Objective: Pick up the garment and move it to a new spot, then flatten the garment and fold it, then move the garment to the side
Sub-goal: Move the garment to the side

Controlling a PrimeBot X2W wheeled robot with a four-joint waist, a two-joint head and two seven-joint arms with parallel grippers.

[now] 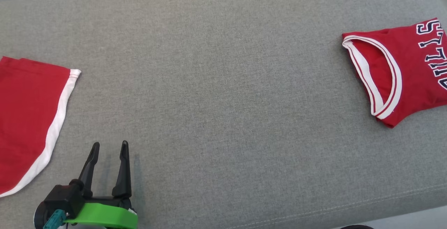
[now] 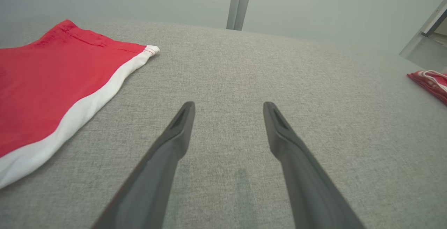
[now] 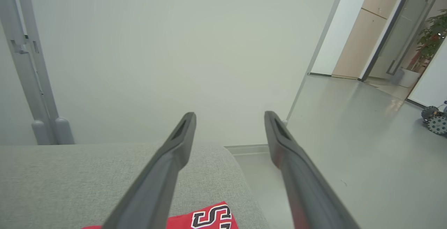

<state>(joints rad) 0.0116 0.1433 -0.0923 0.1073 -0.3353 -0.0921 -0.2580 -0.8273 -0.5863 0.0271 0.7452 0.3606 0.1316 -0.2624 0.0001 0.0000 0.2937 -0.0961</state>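
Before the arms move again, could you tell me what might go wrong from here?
The jersey lies close to the grey cushion's right edge, so a nudge from the open fingers of the right gripper could push it off. The left gripper, fingers also open, sits beside the red shorts and might snag them.

The red jersey [image 1: 413,68] is smooth matt cloth, the grey cushion [image 1: 223,82] a coarser woven fabric.

The right gripper [image 3: 229,114] is holding its two dark fingers wide apart, nothing between them. Below it, a red lettered garment [image 3: 206,218] is lying by the grey cushion's [image 3: 70,180] edge, beside the pale floor [image 3: 349,145].
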